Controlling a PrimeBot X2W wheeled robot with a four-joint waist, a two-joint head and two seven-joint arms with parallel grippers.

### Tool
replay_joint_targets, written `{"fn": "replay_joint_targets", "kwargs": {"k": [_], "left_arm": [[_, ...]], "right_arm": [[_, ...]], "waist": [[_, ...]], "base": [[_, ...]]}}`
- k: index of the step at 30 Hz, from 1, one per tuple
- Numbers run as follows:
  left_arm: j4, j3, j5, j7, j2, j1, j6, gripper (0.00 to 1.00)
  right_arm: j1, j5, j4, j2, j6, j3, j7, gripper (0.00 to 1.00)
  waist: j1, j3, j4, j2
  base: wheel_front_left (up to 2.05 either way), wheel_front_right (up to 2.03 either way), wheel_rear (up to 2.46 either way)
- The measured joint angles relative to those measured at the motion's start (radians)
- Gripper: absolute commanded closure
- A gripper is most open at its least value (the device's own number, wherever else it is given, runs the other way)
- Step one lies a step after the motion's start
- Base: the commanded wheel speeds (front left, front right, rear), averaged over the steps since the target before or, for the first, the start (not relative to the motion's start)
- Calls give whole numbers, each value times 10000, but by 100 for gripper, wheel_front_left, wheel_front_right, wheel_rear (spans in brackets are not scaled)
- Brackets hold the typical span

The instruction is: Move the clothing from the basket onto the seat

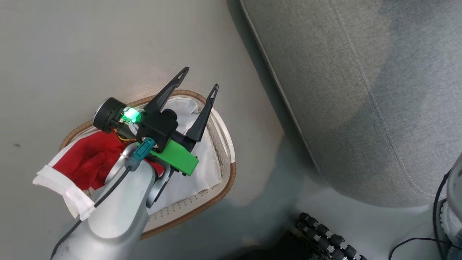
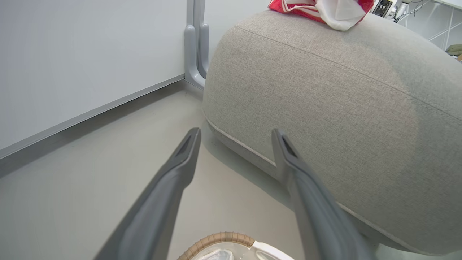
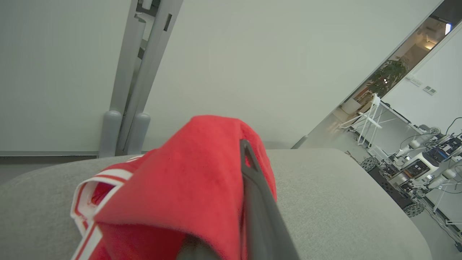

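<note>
The basket [image 1: 231, 180] sits on the floor [image 1: 72, 54], with the seat [image 1: 361, 90] just beside it at its 3 o'clock. Inside, a red garment [image 1: 90, 159] with wide white trim lies bunched at the 9 o'clock end on the white liner [image 1: 202, 166]. The rest of the liner is bare.

The left claw [image 1: 201, 77] hangs over the basket, its two dark fingers spread wide and holding nothing. They point toward 1 o'clock, past the brown rim. From its wrist, the left claw [image 2: 236, 133] faces the seat's [image 2: 343, 108] rounded side, and the basket rim [image 2: 220, 238] shows at 6 o'clock.

The striped garment [image 2: 299, 7] lies on top of the seat, at 12 o'clock in that view.

The right claw [image 3: 238, 151] is up on the seat [image 3: 325, 202], pressed together and pinching the striped garment [image 3: 180, 173]. The red cloth drapes over one finger, and the white-and-red trim trails toward 8 o'clock on the grey cushion. A pale wall [image 3: 252, 54] stands behind.
</note>
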Motion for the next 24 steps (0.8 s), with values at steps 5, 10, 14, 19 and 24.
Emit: {"fn": "replay_joint_targets", "kwargs": {"k": [5,10,14,19,24], "left_arm": [[-65,96,-69,0,65,218,96,0],[-54,102,-98,0,113,421,157,0],[38,77,-174,0,84,471,157,0],[79,107,-272,0,-96,568,140,0],[92,318,-364,0,-297,721,107,0]], "right_arm": [[1272,50,94,635,0,-33,-4,100],[2114,182,-31,926,0,178,-4,100],[2715,458,-474,1078,0,474,-17,0],[3454,719,-920,1108,0,817,-17,0],[4399,943,-1312,1103,0,1252,-19,0]], "waist": [[0,243,46,0],[0,105,-64,-1],[-1,-115,-165,-1],[-1,-464,-211,0],[-1,-937,-157,-1]], "base": [[0,0,0],[0,0,0],[0,0,0],[0,0,0],[0,0,0]]}}
